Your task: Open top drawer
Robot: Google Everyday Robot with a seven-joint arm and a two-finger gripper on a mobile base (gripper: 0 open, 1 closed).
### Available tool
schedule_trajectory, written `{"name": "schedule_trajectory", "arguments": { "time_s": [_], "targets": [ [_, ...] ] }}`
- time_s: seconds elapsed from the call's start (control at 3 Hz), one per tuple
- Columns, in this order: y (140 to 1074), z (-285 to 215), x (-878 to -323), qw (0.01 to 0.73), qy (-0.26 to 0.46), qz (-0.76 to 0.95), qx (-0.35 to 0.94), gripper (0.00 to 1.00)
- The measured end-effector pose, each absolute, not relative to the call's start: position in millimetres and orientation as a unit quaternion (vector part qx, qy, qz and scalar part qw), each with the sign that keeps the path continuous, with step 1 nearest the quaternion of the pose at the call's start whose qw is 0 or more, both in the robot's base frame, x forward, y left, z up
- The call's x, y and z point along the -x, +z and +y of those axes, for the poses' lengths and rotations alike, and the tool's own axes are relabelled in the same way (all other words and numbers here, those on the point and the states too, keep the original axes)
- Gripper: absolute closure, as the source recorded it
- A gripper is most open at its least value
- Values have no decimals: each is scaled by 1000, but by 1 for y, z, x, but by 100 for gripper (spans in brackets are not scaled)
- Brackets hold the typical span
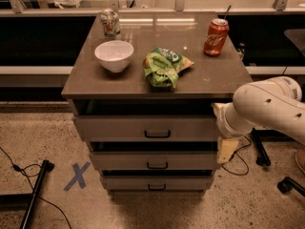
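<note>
The top drawer (pixel 119 128) is the widest grey-beige front, just under the brown countertop, with a small dark handle (pixel 157 134) at its centre. A dark gap shows between it and the countertop. Two narrower drawer fronts (pixel 151 161) sit below it. My white arm (pixel 267 111) reaches in from the right. The gripper (pixel 227 148) hangs beside the right end of the drawers, level with the top drawer, and well to the right of the handle.
On the countertop (pixel 209 78) stand a white bowl (pixel 114 55), a green chip bag (pixel 164 67), a red soda can (pixel 215 37) and a pale can (pixel 110 23). A blue X (pixel 77 176) and a black cable (pixel 35 194) lie on the floor to the left.
</note>
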State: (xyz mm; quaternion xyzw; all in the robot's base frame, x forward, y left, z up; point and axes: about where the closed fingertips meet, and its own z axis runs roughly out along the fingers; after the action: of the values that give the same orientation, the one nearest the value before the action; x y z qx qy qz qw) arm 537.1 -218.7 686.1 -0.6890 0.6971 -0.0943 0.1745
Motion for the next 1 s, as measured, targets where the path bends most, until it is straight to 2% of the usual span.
{"name": "schedule_trajectory", "arguments": {
  "time_s": [0.33, 0.67, 1.0],
  "targets": [
    [675, -217, -538, 166, -89, 697, 692, 22],
    [667, -217, -537, 158, -87, 696, 695, 22],
    [665, -217, -540, 158, -86, 698, 693, 12]
  ]
}}
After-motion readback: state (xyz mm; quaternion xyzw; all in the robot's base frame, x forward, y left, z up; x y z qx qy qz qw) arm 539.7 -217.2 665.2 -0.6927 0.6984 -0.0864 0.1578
